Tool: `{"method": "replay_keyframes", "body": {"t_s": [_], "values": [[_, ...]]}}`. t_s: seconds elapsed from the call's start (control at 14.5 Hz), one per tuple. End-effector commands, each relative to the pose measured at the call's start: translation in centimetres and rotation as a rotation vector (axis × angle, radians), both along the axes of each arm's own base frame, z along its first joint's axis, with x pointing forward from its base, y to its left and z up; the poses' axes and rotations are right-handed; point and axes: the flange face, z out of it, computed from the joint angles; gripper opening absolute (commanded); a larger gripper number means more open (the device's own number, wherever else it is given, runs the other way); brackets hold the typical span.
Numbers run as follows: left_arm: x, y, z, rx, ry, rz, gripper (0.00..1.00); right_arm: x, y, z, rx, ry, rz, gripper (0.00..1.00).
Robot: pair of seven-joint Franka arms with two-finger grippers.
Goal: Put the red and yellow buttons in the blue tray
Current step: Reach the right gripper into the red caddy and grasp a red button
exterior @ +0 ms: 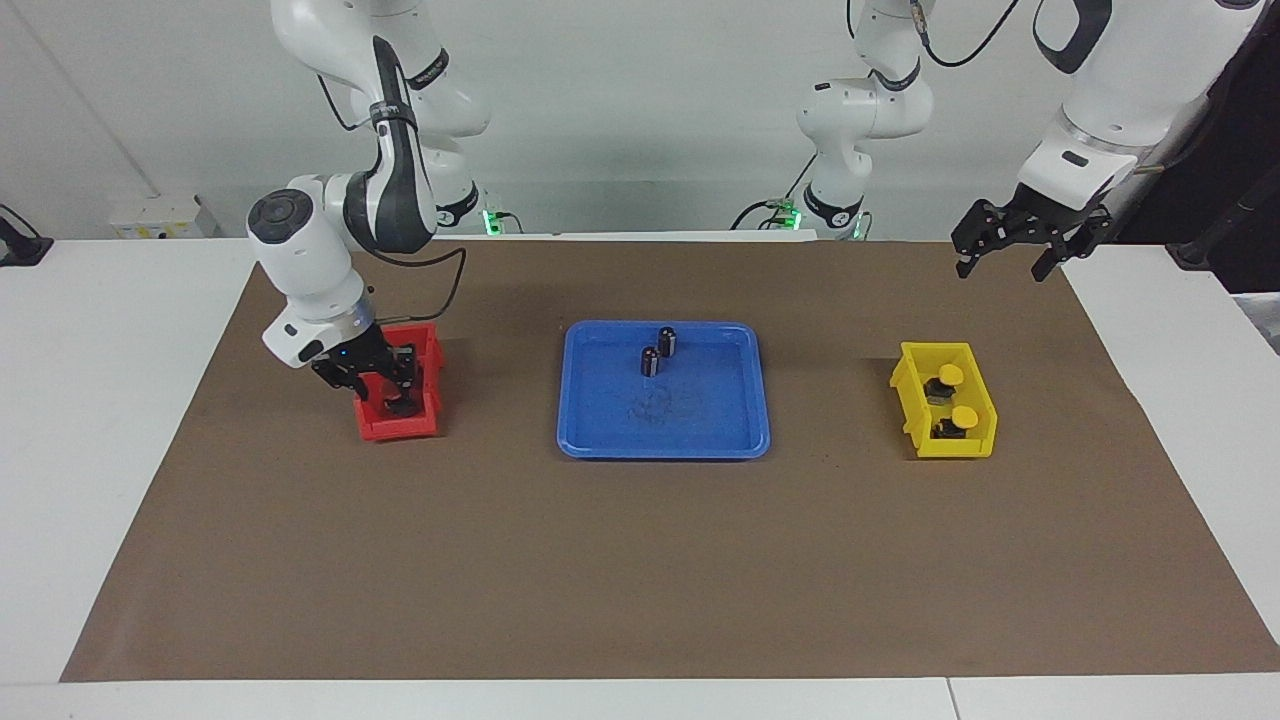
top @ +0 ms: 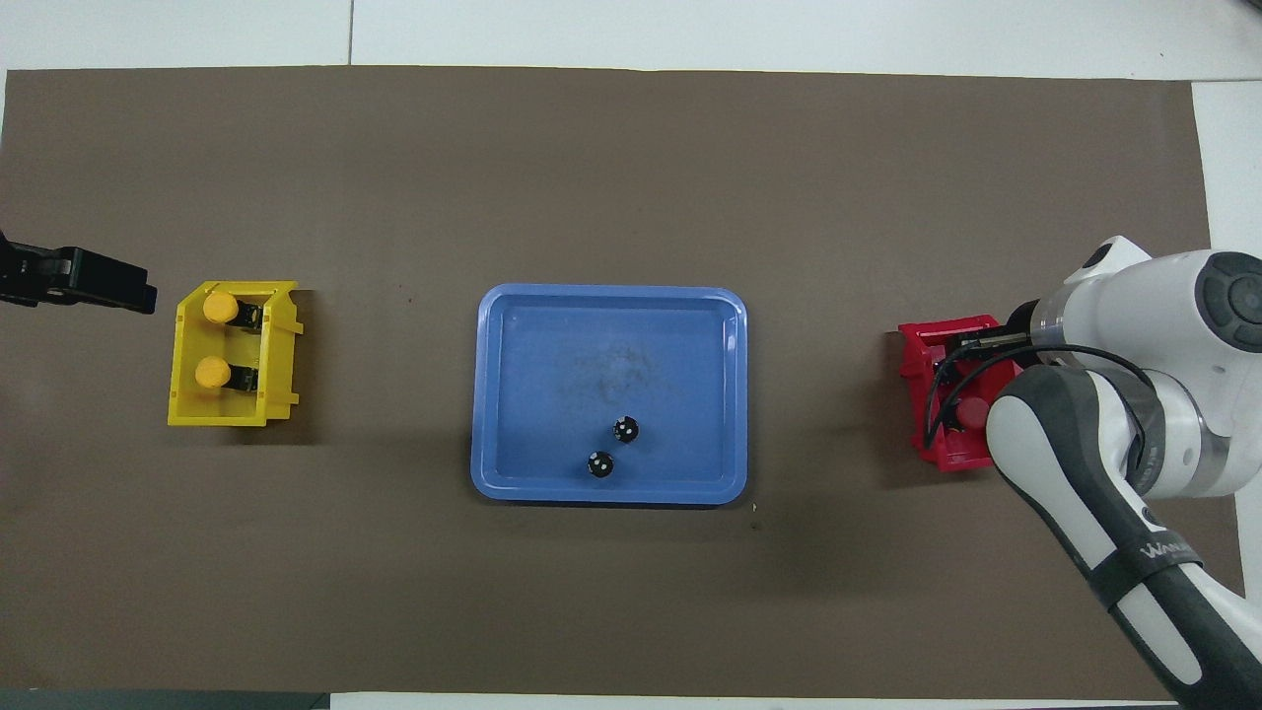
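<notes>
My right gripper [exterior: 376,390] is lowered into the small red bin [exterior: 398,431], and whether it grips anything there I cannot tell. One red button's cap [top: 974,412] shows in that bin [top: 921,363] beside the arm; the rest of the bin is covered. Two yellow buttons [exterior: 948,374] [exterior: 965,414] lie in the yellow bin [exterior: 950,446], also seen as yellow buttons [top: 219,308] [top: 211,373] from overhead. The blue tray [exterior: 600,420] [top: 552,355] sits mid-table between the bins. My left gripper [exterior: 1005,262] [top: 138,294] hangs open and empty in the air, over the mat's end beside the yellow bin.
Two dark capless cylinders [exterior: 667,341] [exterior: 650,361] stand upright in the tray's half nearer the robots, also seen as cylinders [top: 625,429] [top: 599,464]. A brown mat [exterior: 640,560] covers the white table. The right arm's elbow leans over the red bin's end of the table.
</notes>
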Motion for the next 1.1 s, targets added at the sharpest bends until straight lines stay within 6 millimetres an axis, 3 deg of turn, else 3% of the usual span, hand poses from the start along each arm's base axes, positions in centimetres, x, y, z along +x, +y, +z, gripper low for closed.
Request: {"method": "replay_keyframes", "body": {"t_s": [0.0,0.28,0.62,0.76,1.03], "values": [[-1.2,0.3,0.2,-0.001,0.009,0.009,1.00,-1.2,0.0,-0.4,0.004,-0.022,-0.015,0.60],[-1.2,0.1,-0.1,-0.001,0.006,0.021,1.00,-1.7,0.1,-1.1,0.003,-0.013,-0.008,0.58],[-1.6,0.4,-0.6,0.001,0.014,0.015,1.00,-1.5,0.1,-0.8,0.004,-0.006,-0.005,0.22],[-1.5,0.6,-0.6,0.000,0.002,0.018,1.00,0.3,0.0,1.6,0.004,0.022,0.000,0.22],[-1.4,0.6,-0.8,-0.001,0.000,0.017,1.00,5.2,2.0,9.6,0.001,0.121,0.038,0.22]]}}
